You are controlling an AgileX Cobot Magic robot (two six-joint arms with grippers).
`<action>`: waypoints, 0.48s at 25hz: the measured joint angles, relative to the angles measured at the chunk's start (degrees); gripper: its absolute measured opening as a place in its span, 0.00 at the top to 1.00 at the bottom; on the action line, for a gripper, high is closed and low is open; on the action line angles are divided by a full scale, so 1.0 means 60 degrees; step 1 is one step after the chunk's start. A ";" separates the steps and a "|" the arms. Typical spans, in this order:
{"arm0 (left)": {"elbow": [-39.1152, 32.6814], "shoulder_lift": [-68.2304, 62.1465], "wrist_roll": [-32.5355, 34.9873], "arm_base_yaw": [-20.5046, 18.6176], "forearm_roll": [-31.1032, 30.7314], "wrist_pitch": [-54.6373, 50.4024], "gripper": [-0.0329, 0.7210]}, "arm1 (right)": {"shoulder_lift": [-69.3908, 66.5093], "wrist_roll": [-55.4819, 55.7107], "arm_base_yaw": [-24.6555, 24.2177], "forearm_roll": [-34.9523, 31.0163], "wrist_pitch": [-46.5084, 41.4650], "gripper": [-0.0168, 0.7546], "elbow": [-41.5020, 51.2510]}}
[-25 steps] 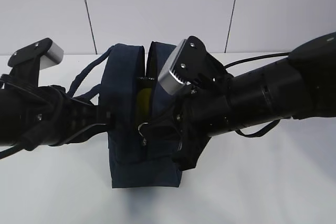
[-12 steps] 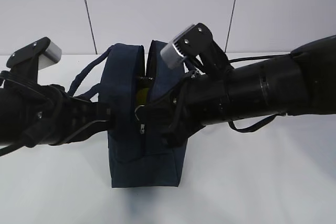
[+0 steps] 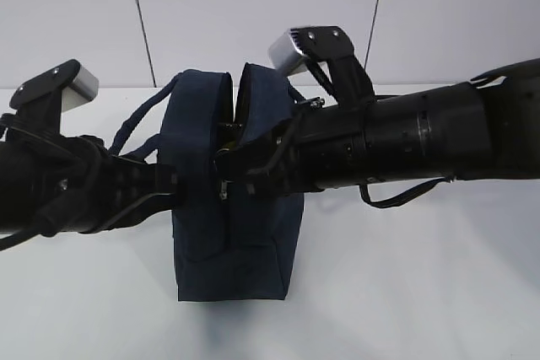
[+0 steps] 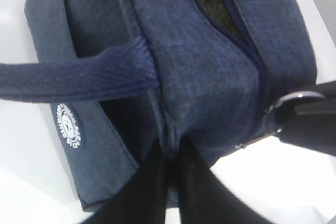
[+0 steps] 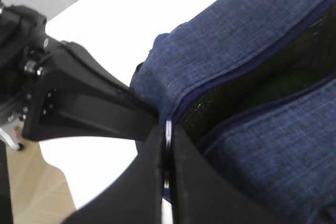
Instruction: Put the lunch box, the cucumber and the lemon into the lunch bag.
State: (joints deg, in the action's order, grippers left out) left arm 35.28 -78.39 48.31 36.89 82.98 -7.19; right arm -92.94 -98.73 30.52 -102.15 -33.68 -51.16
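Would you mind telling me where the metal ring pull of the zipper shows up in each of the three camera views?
Exterior view: the metal ring pull hangs at centre, on the lunch bag's near face.
Left wrist view: at the right edge, beside the dark right gripper.
Right wrist view: lower centre, pinched edge-on between the right gripper's fingers.
Shared landmark: the zipper opening.

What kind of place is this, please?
Probably a robot test bench or lab: a bare white table, a plain pale panelled wall, and two black arms working on one navy bag.
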 joint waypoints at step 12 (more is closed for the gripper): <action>0.0036 -0.0170 0.0000 0.0000 0.0000 0.0044 0.95 | 0.0288 0.0853 0.0000 -0.0056 0.0082 1.00 -0.0017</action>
State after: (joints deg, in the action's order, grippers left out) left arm 35.49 -79.41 48.31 36.89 82.98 -6.92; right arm -91.21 -93.61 30.52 -102.48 -33.19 -51.26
